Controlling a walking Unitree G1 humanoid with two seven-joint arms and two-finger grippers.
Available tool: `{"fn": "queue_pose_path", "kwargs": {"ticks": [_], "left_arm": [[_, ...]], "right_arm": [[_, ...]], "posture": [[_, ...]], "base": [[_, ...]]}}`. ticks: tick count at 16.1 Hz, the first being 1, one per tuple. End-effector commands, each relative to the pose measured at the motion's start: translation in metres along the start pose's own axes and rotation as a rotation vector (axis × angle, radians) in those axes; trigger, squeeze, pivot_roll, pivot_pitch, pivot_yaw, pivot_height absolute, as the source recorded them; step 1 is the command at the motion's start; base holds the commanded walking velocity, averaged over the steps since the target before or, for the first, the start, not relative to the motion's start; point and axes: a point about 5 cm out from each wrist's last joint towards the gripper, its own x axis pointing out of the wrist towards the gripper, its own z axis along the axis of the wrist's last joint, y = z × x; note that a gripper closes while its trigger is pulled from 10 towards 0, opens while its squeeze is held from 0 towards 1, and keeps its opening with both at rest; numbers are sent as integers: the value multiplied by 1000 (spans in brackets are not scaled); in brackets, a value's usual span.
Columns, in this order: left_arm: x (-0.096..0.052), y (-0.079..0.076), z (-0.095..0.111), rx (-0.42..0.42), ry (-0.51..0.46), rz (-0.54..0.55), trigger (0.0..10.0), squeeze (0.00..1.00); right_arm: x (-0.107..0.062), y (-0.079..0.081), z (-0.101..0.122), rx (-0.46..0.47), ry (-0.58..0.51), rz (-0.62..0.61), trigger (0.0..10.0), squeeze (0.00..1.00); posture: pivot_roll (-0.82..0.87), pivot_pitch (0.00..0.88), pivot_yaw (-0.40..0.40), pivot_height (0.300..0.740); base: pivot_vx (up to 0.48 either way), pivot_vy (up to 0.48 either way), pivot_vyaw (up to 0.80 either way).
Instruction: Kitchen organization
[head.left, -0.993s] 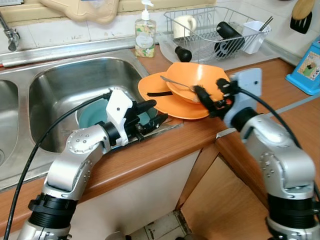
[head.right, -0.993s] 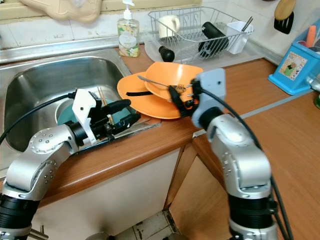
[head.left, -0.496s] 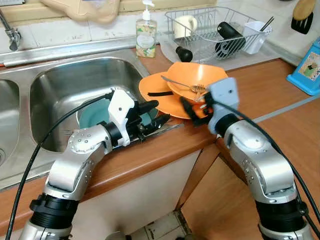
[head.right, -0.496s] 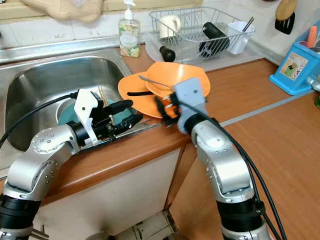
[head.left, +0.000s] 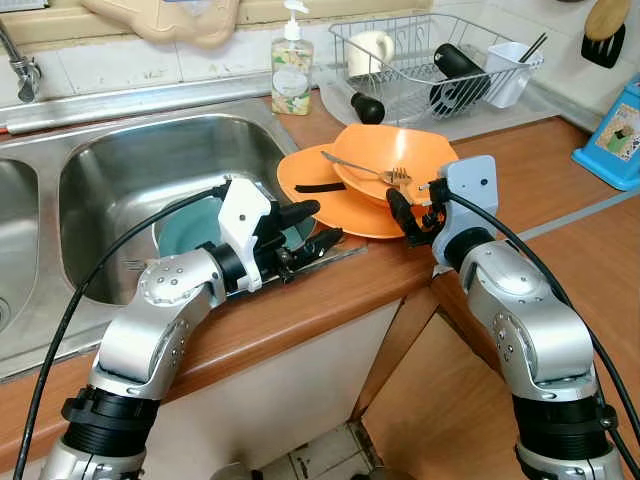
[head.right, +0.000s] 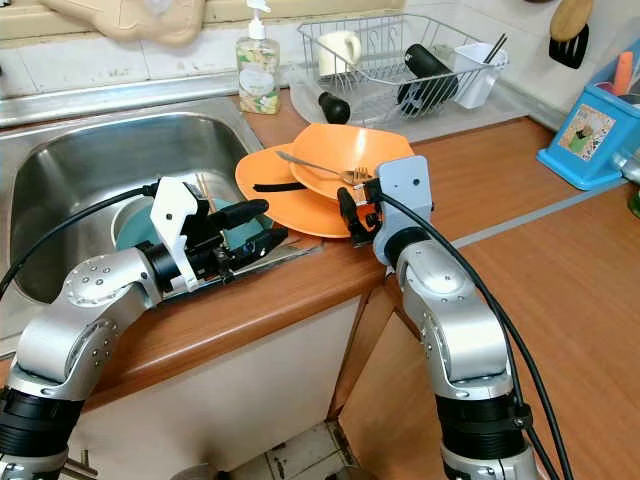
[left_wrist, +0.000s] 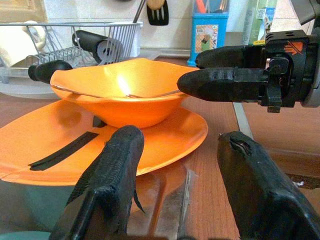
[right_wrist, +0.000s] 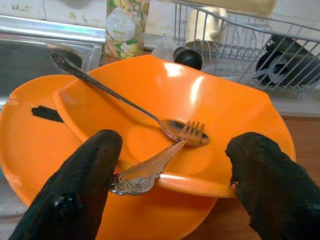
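An orange bowl (head.left: 395, 155) rests on an orange plate (head.left: 320, 195) on the wooden counter beside the sink. A spoon (right_wrist: 125, 102) and a fork (right_wrist: 155, 167) lie in the bowl, the fork's handle over the near rim. My right gripper (head.left: 410, 212) is open at the bowl's front rim, one finger on each side of the fork handle, touching nothing. My left gripper (head.left: 322, 222) is open over the sink's edge, just short of the plate's near-left rim. A dark strip (left_wrist: 62, 150) lies on the plate.
A teal plate (head.left: 185, 225) lies in the steel sink (head.left: 130, 150) under my left arm. Behind stand a soap bottle (head.left: 290, 70) and a wire dish rack (head.left: 430, 60) holding a mug and utensils. A blue box (head.left: 612, 130) sits far right. The counter edge drops off in front.
My right gripper swung left and low in front of the plate, then came back to the bowl's front rim, still open. The left arm has stayed put.
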Motion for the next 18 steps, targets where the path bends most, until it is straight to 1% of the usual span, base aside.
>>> {"fn": "queue_pose_path", "kwargs": {"ticks": [1, 3, 4, 14, 16, 18], "left_arm": [[3, -2, 5, 16, -11, -17, 10000, 0], [3, -2, 6, 17, -14, -16, 10000, 0], [4, -2, 7, 17, -17, -16, 10000, 0], [5, -1, 9, 18, -24, -16, 10000, 0], [6, -1, 9, 19, -26, -19, 10000, 0], [6, -1, 11, 24, -29, -22, 10000, 0]], "right_arm": [[-1, -7, -6, 0, 28, -33, 2627, 0], [-1, -8, -6, -2, 27, -33, 1843, 0], [-1, -9, -6, -4, 28, -32, 0, 0], [0, -11, -5, 7, 20, -42, 0, 0], [0, -13, -2, 6, 4, -55, 0, 0], [-1, -22, 13, -4, -54, -83, 0, 0]], "posture": [[-192, 0, -29, 740], [-193, 0, -29, 740], [-193, 0, -29, 740], [-192, 0, -27, 740], [-192, 0, -27, 740], [-192, 0, -27, 740]], "base": [[0, 0, 0], [0, 0, 0], [0, 0, 0], [0, 0, 0], [0, 0, 0], [0, 0, 0]]}}
